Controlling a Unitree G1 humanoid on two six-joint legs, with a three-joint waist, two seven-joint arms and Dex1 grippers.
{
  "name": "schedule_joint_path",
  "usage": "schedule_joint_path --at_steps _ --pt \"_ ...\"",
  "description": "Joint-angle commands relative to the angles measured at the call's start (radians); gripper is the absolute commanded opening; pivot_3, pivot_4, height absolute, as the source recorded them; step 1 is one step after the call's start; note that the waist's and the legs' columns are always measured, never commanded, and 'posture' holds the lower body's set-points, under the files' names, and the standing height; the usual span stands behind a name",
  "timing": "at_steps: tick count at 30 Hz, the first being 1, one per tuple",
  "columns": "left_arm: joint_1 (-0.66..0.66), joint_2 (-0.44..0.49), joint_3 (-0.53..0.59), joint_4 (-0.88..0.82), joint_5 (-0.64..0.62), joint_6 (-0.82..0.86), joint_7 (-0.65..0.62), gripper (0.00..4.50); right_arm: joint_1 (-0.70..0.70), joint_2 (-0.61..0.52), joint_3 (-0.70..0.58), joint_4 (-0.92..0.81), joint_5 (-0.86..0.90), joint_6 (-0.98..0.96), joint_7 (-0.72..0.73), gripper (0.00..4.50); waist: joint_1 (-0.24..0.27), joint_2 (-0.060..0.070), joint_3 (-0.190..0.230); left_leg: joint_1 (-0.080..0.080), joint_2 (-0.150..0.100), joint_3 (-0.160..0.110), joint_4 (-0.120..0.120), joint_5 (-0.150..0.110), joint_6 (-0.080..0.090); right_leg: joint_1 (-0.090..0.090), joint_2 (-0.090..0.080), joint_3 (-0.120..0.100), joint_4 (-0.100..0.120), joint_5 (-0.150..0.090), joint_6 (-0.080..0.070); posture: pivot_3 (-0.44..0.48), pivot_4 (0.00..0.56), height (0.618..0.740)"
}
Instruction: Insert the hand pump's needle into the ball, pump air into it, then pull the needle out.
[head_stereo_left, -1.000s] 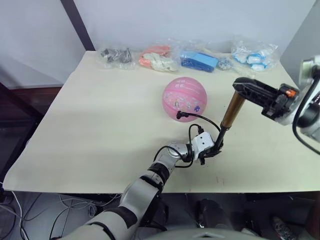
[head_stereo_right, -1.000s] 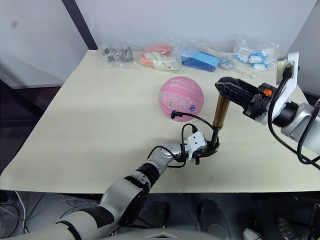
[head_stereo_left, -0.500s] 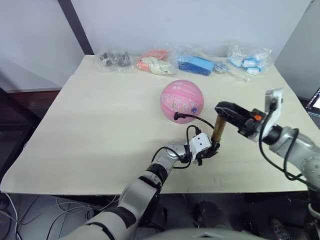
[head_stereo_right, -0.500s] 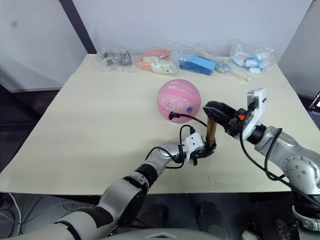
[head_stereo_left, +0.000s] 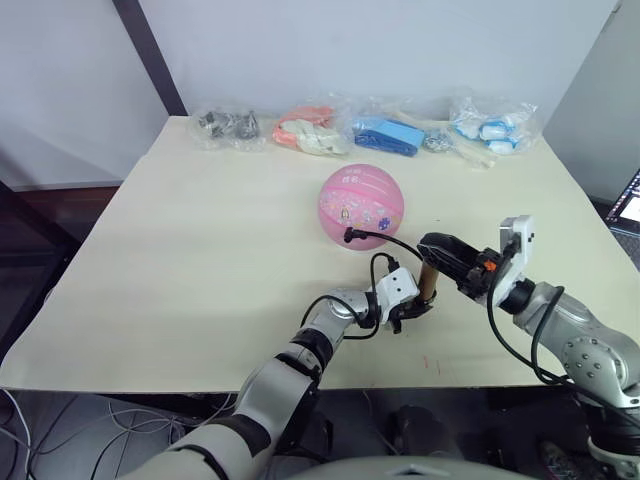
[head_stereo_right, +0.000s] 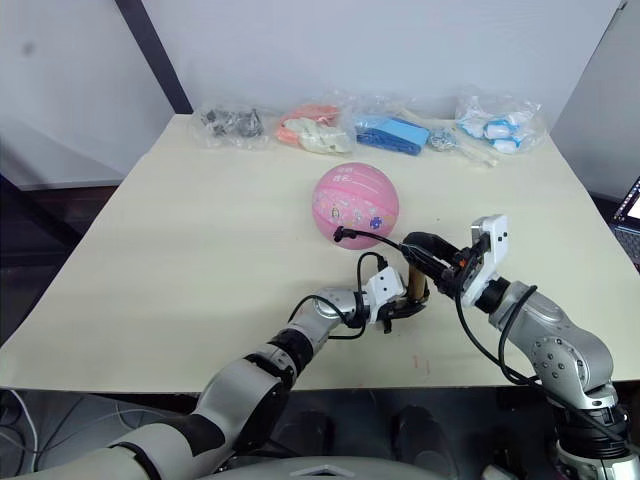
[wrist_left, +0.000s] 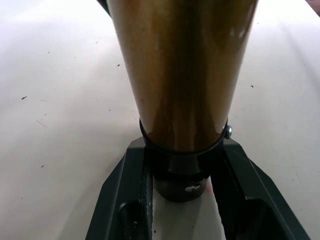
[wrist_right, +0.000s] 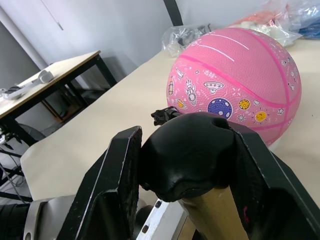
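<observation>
With the hand pump (head_stereo_left: 428, 283) standing upright, left jaws clamp its base, right jaws grip the handle (wrist_right: 192, 150) directly above, stroke running vertically.

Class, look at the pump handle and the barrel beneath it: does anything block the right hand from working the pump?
Nothing visible does. The right hand is already shut on the black handle of the hand pump, and the left hand clamps the barrel's base. The hose runs freely to the ball.

Glossy brass-like hand pump (wrist_left: 182, 75), pebbled, seemingly rubber ball (wrist_right: 240, 75)
</observation>
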Motion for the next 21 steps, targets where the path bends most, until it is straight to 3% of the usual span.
schedule_joint_path --at_steps 1,7,9,10,12,15,21 --pt "0.032 0.016 -0.016 0.054 0.028 0.038 -0.023 1.1 0.056 -0.016 0.029 0.073 -0.038 0.093 -0.018 1.87 0.001 0.001 0.001 0.0 0.0 0.0 0.0 0.0 0.0 0.0 0.0 0.0 0.0 0.0 0.0 0.0 0.15 0.74" --pt "0.033 0.019 0.008 0.045 -0.002 0.038 -0.07 1.1 0.032 -0.042 -0.007 0.06 -0.021 0.114 -0.019 1.87 0.001 0.004 0.004 -0.001 0.0 0.0 0.0 0.0 0.0 0.0 0.0 0.0 0.0 0.0 0.0 0.0 0.15 0.74" --pt "0.033 0.02 0.016 0.038 -0.012 0.021 -0.076 2.13 0.029 -0.045 -0.013 0.059 -0.017 0.119 -0.02 1.87 0.001 0.006 0.006 -0.002 0.0 0.0 0.0 0.0 0.0 -0.001 0.0 0.0 0.0 0.0 0.0 0.0 0.15 0.74" --pt "0.033 0.022 0.018 0.036 -0.012 0.019 -0.072 2.36 0.028 -0.046 -0.013 0.059 -0.02 0.121 -0.021 1.87 0.001 0.008 0.008 -0.003 -0.001 0.001 0.0 0.0 0.0 -0.002 0.0 0.0 0.0 0.0 0.0 0.0 0.15 0.74" --pt "0.039 0.028 0.04 0.015 -0.043 0.016 -0.117 3.37 0.022 -0.047 -0.016 0.049 -0.015 0.13 -0.027 1.87 0.004 0.011 0.009 -0.006 -0.001 0.002 0.0 0.0 0.0 -0.005 0.0 0.0 0.0 0.0 0.0 0.0 0.15 0.74" --pt "0.048 0.042 0.07 -0.016 -0.08 0.016 -0.164 4.49 0.015 -0.044 -0.022 0.03 -0.005 0.144 -0.033 1.87 0.004 0.011 0.01 -0.008 -0.001 0.003 0.0 0.0 0.0 -0.006 -0.001 0.0 0.0 0.0 0.0 0.0 0.15 0.74" --pt "0.116 0.146 0.135 -0.214 -0.219 0.079 -0.361 4.5 -0.028 -0.058 -0.075 -0.041 0.058 0.197 -0.072 1.87 -0.002 0.019 0.02 -0.013 -0.001 0.002 0.0 0.0 0.0 -0.012 0.0 0.0 0.0 0.001 0.0 0.0 0.15 0.74"
